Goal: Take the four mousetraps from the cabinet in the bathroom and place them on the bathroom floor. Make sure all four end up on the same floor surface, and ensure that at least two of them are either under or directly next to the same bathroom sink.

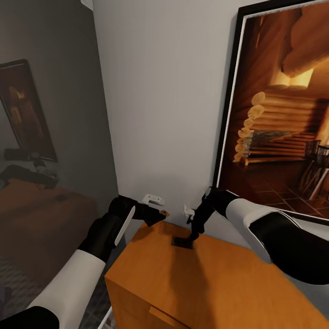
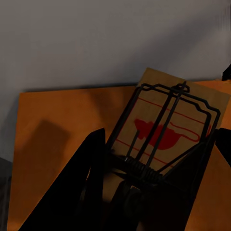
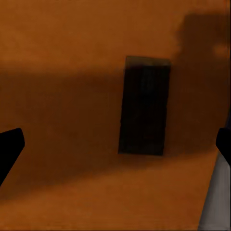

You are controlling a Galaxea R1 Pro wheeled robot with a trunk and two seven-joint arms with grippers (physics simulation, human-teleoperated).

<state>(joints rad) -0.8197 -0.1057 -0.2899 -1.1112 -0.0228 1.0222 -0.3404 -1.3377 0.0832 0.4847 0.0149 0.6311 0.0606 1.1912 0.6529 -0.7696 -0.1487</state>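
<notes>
Wall and painting behind cabinet

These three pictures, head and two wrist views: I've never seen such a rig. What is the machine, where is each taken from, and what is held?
It is a simulated two-armed robot. The large picture looks down from its head onto the orange-brown wooden cabinet against a pale wall. The others come from cameras by each gripper. The left gripper is shut on a tan wooden mousetrap with dark wire and a red print, held over the cabinet top. The right gripper is open, its fingertips wide apart, pointing down at a small dark flat rectangular object lying on the cabinet top, possibly another trap, too shadowed to tell.
</notes>
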